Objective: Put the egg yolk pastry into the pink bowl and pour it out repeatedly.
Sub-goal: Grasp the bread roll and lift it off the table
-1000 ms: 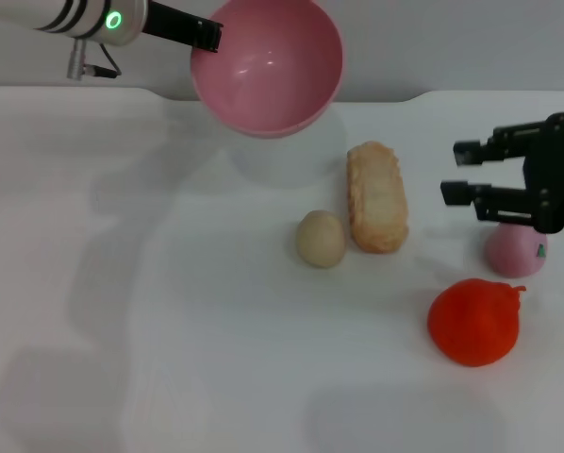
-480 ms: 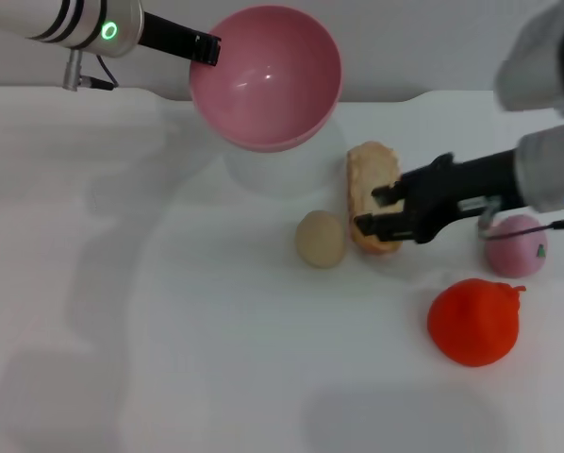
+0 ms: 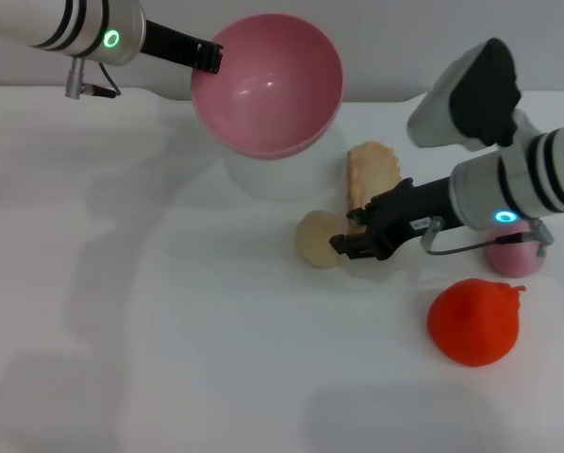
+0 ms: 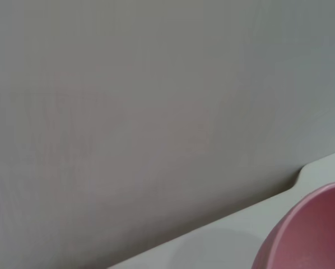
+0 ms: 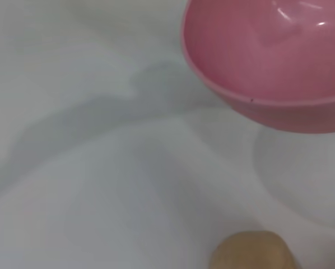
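The egg yolk pastry (image 3: 315, 240), a small tan ball, lies on the white table (image 3: 169, 311) near the middle. It also shows in the right wrist view (image 5: 251, 253). My right gripper (image 3: 345, 233) is open, low over the table, with its fingertips right at the pastry's right side. My left gripper (image 3: 205, 55) is shut on the rim of the pink bowl (image 3: 268, 80) and holds it tilted in the air at the back, its hollow facing me and empty. The bowl also shows in the left wrist view (image 4: 307, 235) and the right wrist view (image 5: 268, 50).
A long golden crusty pastry (image 3: 372, 168) lies just behind my right gripper. A pink peach-like ball (image 3: 516, 259) sits under my right forearm. A red round toy (image 3: 472, 321) lies at the front right. The table's back edge runs behind the bowl.
My right arm has swung in from the right and reached left across the long pastry to the small tan ball. The left gripper holds the bowl almost where it was.
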{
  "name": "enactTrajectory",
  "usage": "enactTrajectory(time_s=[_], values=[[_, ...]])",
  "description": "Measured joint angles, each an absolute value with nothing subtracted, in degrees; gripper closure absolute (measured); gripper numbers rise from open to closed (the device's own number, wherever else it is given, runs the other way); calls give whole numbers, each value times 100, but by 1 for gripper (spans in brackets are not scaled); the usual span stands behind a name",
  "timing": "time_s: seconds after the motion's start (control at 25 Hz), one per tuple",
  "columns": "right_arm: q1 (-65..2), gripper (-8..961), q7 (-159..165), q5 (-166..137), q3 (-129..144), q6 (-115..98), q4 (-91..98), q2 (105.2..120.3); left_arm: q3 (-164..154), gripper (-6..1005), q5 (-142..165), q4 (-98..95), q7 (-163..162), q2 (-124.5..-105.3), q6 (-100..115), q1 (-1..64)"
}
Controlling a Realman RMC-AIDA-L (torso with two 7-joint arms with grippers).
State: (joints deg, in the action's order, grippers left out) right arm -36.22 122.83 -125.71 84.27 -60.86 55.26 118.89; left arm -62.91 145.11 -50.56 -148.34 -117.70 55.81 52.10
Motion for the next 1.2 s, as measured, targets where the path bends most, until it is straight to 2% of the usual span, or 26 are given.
enactTrajectory(time_s=[0.88, 1.12, 1.2], values=[[-4473, 500, 12468, -12510, 8827, -5272, 4220, 11933, -6396, 953, 14338, -5247, -14786, -11798, 5683, 5040], [-4518, 500, 12472, -12381, 8975, -5105, 4149, 11943, -6461, 953, 14295, -5273, -14785, -11801, 5686, 5023], [-4497, 526, 12470, -12366, 9012, -4993, 4151, 11944, -6485, 953, 14289, -5274, -14784, -11802, 5682, 5023]])
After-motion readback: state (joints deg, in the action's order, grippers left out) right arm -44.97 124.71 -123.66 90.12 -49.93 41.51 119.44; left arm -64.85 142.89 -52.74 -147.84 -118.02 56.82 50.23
